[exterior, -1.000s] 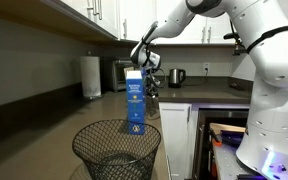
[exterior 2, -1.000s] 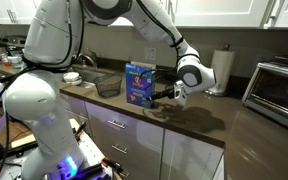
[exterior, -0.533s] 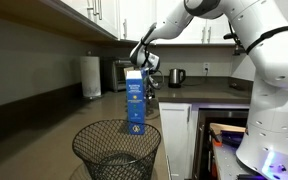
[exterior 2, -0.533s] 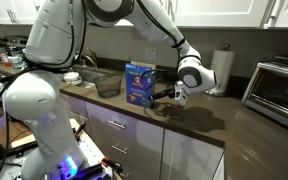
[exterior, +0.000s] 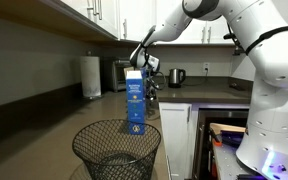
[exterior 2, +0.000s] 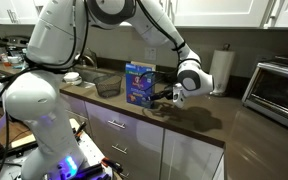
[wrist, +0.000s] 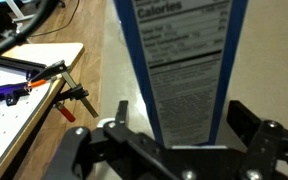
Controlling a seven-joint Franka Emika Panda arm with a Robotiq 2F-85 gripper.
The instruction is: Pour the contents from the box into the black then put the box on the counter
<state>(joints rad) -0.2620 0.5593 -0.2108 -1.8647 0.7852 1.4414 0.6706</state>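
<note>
Box (exterior 2: 139, 85): stood upright on the tabletop (exterior 2: 206, 122), colourful printed front turned to the camera in an exterior view; in another exterior view (exterior: 134, 100) its blue side showed, white top edge uppermost.
Box in the wrist view (wrist: 184, 70): the nutrition panel faced the lens, and the carton filled the middle of the picture.
Gripper (exterior 2: 172, 94): reached in level with the lower half of the box, on the side towards the paper towel roll (exterior 2: 222, 70).
Fingers (wrist: 249, 125): spread apart, one on each side of the box's lower part; a bright strip of tabletop showed between the left-hand finger and the carton, while the gap on the other side was too slim to judge for contact.
Black mesh basket (exterior: 114, 170): sat nearest the camera in an exterior view, mouth open upward, with the box behind its far rim; in another exterior view (exterior 2: 106, 86) it lay beyond the box.
Tabletop: dark and smooth, above white cabinets.
Background: a kettle (exterior: 177, 76) and a toaster oven (exterior 2: 279, 85) stood farther along.
Wrist view, left edge: a red-handled clamp gripped the edge of a white-topped, wood-edged table.
</note>
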